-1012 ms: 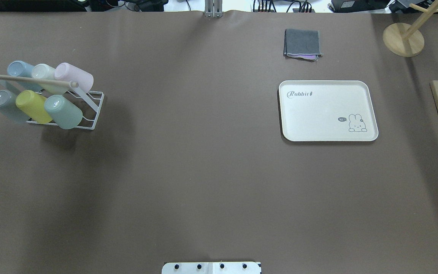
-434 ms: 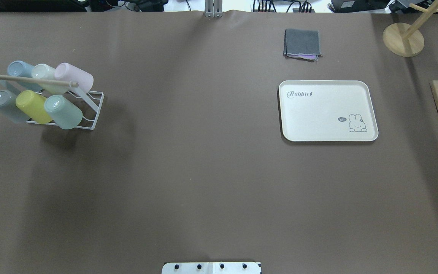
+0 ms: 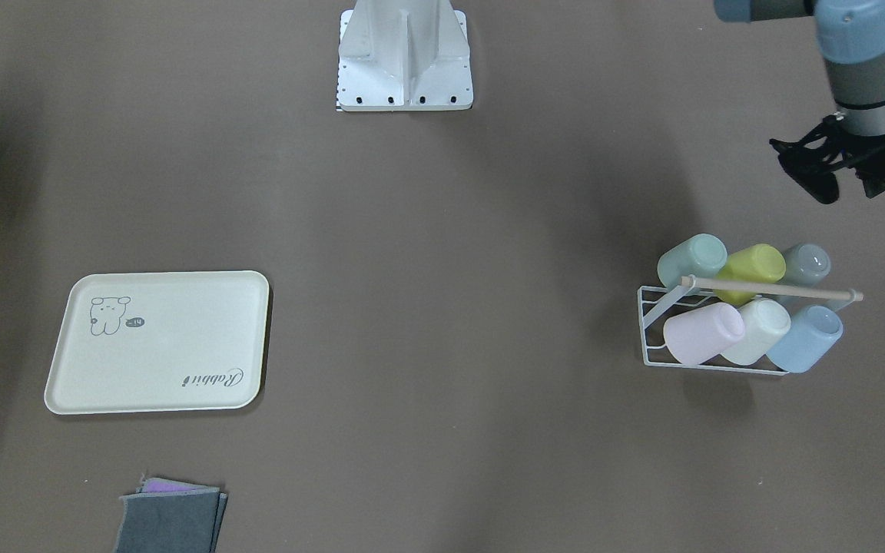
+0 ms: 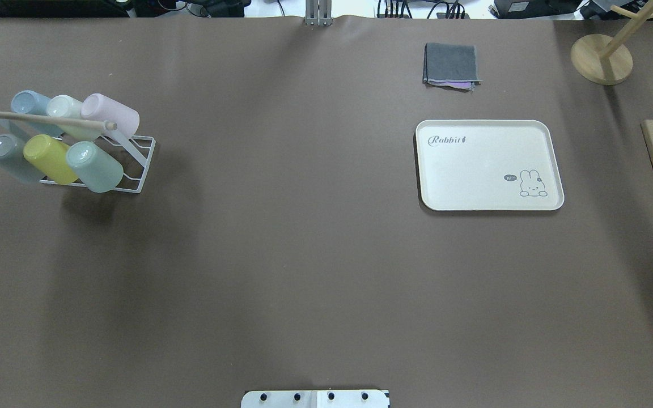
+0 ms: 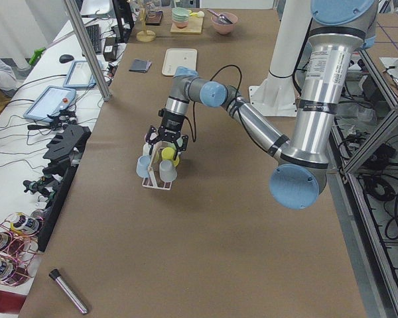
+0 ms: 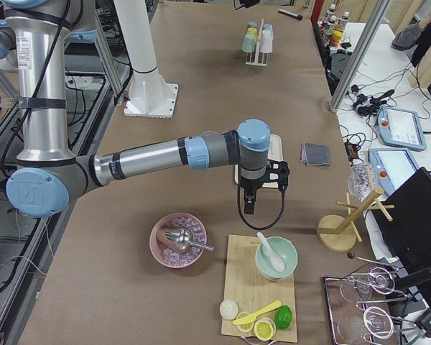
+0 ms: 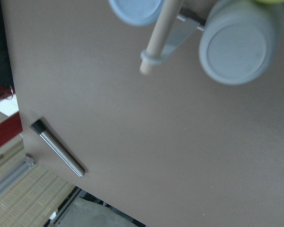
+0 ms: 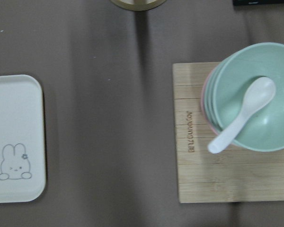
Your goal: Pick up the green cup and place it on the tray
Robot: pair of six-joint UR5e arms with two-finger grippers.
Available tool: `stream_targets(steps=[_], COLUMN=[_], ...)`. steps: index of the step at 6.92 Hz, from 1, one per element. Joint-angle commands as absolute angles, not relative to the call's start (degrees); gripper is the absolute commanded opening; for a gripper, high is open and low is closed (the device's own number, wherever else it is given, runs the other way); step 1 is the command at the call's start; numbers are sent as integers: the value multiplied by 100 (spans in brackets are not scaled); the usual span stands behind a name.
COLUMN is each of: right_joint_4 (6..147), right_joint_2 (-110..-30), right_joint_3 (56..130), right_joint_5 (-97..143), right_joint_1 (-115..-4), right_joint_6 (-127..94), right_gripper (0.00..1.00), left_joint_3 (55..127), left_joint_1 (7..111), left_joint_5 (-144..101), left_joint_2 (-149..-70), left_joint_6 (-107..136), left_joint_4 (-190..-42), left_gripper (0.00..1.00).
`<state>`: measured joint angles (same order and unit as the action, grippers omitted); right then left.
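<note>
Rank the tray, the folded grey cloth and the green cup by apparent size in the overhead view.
1. tray, clearly largest.
2-3. folded grey cloth and green cup: they look about alike, so I will not rank them.

Soft, even light; broad faint shadows on the table (image 4: 304, 255) beside the rack (image 4: 140, 164); left wrist view blurs the cups (image 7: 239, 45) there.

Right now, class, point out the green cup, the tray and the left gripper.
green cup (image 4: 97, 168), overhead view, on its side wall.
tray (image 4: 474, 170), overhead view, on its bare floor.
left gripper (image 3: 875, 209), front-facing view, midway between its fingertips.
</note>
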<state>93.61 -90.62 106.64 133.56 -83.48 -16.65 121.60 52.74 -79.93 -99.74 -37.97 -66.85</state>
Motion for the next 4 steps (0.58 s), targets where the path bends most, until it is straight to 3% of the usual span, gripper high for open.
stream_targets(steps=[1, 3, 4], right_joint_4=[9186, 8459, 7672], right_joint_2=[-9027, -8922, -8834], right_joint_3=[10916, 10593, 9947], right_joint_5=[13351, 13307, 13150], right_joint_1=[-7352, -6762, -6681], right_joint_6=[-2415, -2923, -3075], right_gripper=[100, 100, 100], left_joint_3=[12585, 12621, 12560], left_joint_1=[4389, 3817, 3623], left_joint_5=[-6965, -6277, -6014], left_joint_2=[-9967, -9984, -9993], left_joint_6=[-3840, -3876, -3876], left_joint_4=[-6523, -5821, -5575], left_gripper=[98, 98, 98])
